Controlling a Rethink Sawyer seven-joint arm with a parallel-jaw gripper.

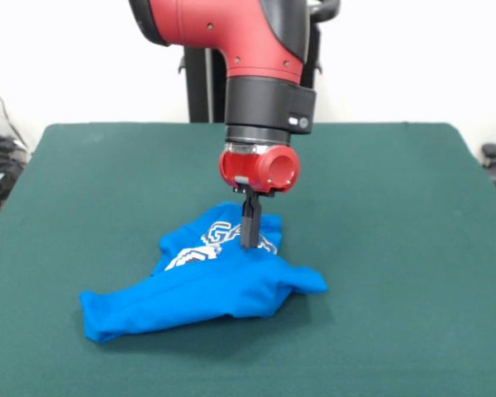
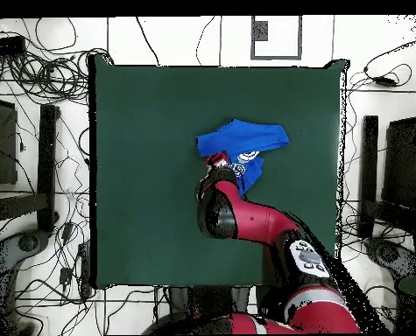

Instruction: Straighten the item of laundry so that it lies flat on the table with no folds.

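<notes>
The item of laundry (image 1: 207,285) is a bright blue garment with white lettering, lying crumpled with folds near the middle of the dark green table (image 1: 397,215). One part stretches toward the near left corner and a short flap points right. My gripper (image 1: 249,245) comes down at a tilt onto the lettered part, and its black fingers stand close together, pinched on the fabric. In the overhead view the garment (image 2: 255,138) lies right of the table's (image 2: 141,175) centre. The arm's red wrist (image 2: 216,161) covers the gripper and the garment's near edge.
The red and black arm (image 1: 248,50) stands over the table's middle. Cables and dark stands (image 2: 36,157) lie on the floor round the table. A small dark caster (image 1: 492,153) shows past the right edge.
</notes>
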